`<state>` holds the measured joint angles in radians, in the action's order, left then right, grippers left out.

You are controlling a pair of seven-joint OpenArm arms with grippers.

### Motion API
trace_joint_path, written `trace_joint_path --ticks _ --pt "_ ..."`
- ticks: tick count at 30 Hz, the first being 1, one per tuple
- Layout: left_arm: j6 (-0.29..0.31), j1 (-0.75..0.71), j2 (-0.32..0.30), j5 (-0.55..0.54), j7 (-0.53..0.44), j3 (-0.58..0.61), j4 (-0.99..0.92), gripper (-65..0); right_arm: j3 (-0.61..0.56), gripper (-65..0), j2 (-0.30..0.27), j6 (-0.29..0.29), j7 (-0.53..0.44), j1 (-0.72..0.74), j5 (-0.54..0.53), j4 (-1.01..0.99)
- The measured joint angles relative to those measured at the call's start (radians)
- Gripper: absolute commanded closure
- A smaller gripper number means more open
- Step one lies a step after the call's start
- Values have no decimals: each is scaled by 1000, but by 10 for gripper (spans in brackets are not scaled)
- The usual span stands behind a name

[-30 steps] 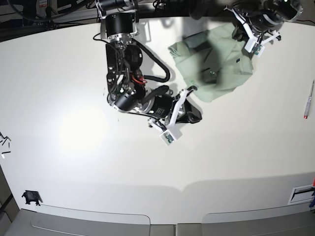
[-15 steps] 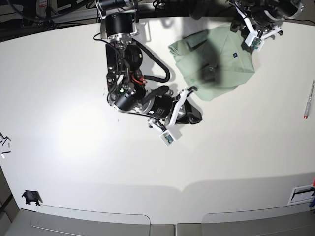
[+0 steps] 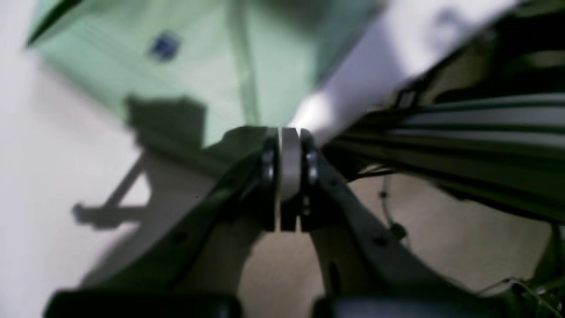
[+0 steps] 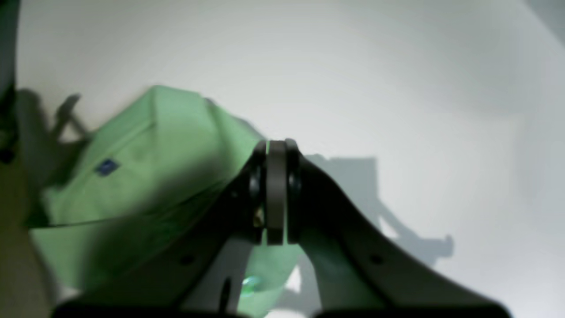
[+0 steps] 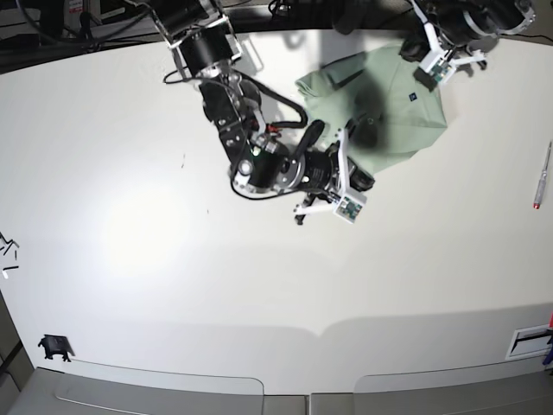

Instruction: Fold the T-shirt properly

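The T-shirt (image 5: pixel 393 108) lies folded into a compact pale green bundle at the far right of the white table, with its small dark label (image 5: pixel 415 96) facing up. My left gripper (image 3: pixel 289 165) is shut with nothing between its jaws. It hangs by the far table edge, just off the T-shirt (image 3: pixel 198 66). My right gripper (image 4: pixel 276 176) is also shut and empty, and its tips hover over the near edge of the T-shirt (image 4: pixel 145 176). In the base view the right arm (image 5: pixel 285 164) reaches across to the bundle's lower left side.
A pen (image 5: pixel 542 177) lies near the table's right edge. A small black object (image 5: pixel 54 347) sits at the front left corner, with small bits (image 5: pixel 9 251) at the left edge. Dark frame rails and cables (image 3: pixel 463 132) run beyond the far table edge.
The right arm has swung up and to the right, bringing its gripper to the shirt's near edge. The left gripper has drawn back from the shirt's right corner toward the far edge.
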<state>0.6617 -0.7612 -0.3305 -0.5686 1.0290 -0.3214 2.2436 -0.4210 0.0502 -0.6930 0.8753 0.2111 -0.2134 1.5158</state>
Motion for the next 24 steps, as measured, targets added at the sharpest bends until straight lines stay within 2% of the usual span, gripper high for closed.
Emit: trace_joint_path --ticks 6,8,13,19,24 --pt "2 -8 -2 -3 -96 0 -27 0 3 0 -4 0 -46 96 5 -291" --pt "29 -10 -1 0 -110 2 -65 0 3 0 -3 0 -64 111 6 -344" --pt "29 10 -2 8 -167 61 -193 0 2 0 -3 0 -72 111 -1 -367" --pt "27 105 0 11 -169 150 -353 0 2 0 -2 0 -135 125 -16 -368" --pt "28 150 1 11 -169 172 -402 0 2 0 12 1 -144 146 -14 -368"
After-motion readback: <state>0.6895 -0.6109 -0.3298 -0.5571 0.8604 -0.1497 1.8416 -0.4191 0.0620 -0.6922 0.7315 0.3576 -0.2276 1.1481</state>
